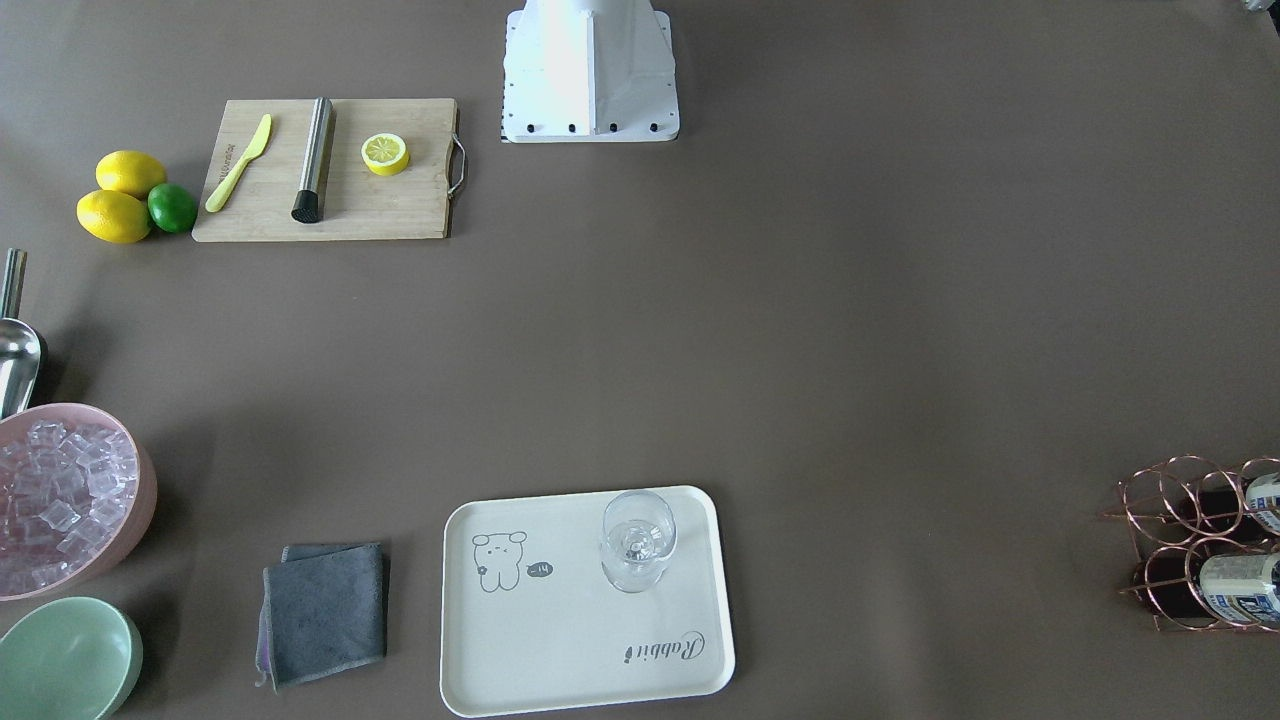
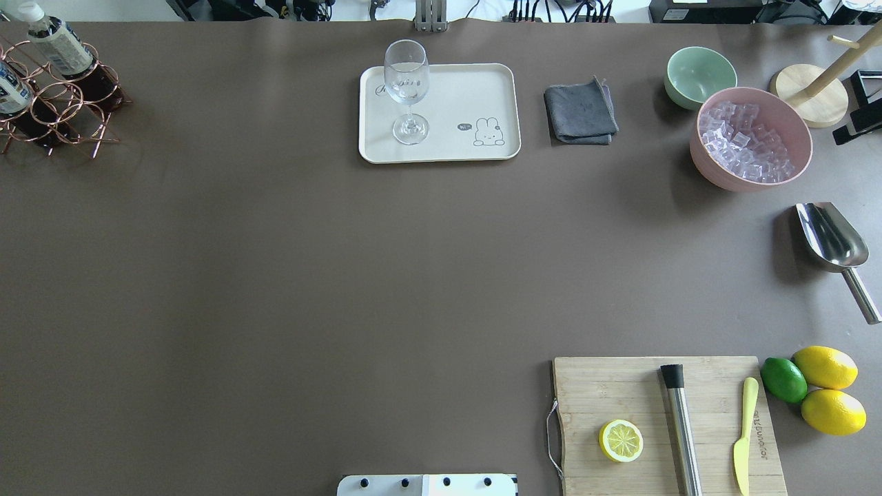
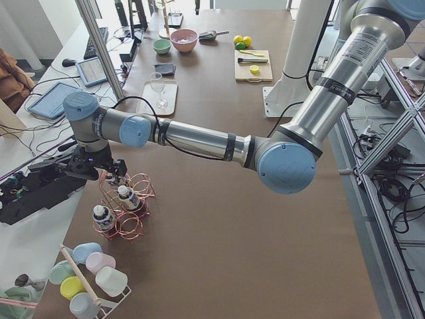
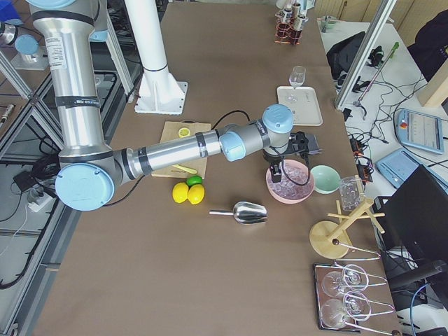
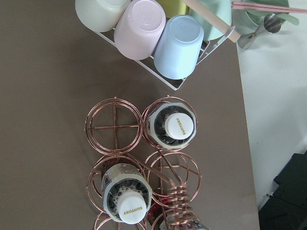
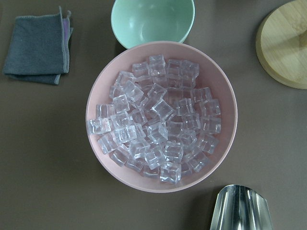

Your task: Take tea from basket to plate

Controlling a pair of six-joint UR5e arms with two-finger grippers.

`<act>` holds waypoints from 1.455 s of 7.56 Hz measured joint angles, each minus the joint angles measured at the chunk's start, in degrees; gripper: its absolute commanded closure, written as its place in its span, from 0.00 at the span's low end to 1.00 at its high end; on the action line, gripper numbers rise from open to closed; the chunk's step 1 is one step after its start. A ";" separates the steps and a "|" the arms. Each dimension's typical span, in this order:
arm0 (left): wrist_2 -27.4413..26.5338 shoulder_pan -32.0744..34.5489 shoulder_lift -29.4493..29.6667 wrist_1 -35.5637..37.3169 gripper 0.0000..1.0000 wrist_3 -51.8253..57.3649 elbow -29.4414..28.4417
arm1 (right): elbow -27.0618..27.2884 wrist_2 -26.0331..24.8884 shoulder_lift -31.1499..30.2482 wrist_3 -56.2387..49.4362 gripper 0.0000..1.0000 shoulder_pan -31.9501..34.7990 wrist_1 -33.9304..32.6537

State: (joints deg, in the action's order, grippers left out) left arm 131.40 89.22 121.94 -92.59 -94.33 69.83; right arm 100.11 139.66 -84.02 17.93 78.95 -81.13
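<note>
The basket (image 5: 115, 127), a rose-gold wire rack with a coiled handle, stands at the table's far left corner (image 2: 62, 103). It holds three tea bottles. Two show from above with white caps (image 5: 176, 125) (image 5: 130, 208), and the third is cut off at the bottom edge (image 5: 184, 225). The left gripper (image 3: 114, 174) hovers just over the basket. Its fingers do not show in the left wrist view, but it is open. The plate (image 2: 455, 89), a cream tray, carries a wine glass (image 2: 406, 83). The right gripper (image 4: 278, 170) hangs over the pink bowl (image 6: 103, 86); it is open.
The pink bowl is full of ice cubes. A green bowl (image 6: 152, 19), a grey cloth (image 6: 38, 45) and a metal scoop (image 6: 242, 211) lie around it. A rack of pastel cups (image 5: 144, 28) stands beside the basket. A cutting board (image 2: 620, 386) with a lemon half lies near the robot.
</note>
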 measured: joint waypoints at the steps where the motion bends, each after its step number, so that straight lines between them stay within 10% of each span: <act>1: -0.01 -0.12 0.42 -0.32 0.16 -0.04 -0.76 | 0.00 0.00 0.00 0.00 0.00 -0.01 0.00; 9: -0.09 -0.64 0.45 -1.80 1.00 -0.12 -2.06 | 0.00 -0.01 0.00 -0.04 0.00 -0.02 0.09; 11: -0.02 -0.61 0.54 -1.72 1.00 -0.29 -2.07 | 0.00 0.00 0.00 -0.02 0.00 -0.02 0.09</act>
State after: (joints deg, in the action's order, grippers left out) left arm 131.38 88.61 122.48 -94.31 -94.62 67.76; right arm 100.11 139.66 -84.02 17.91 78.93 -81.04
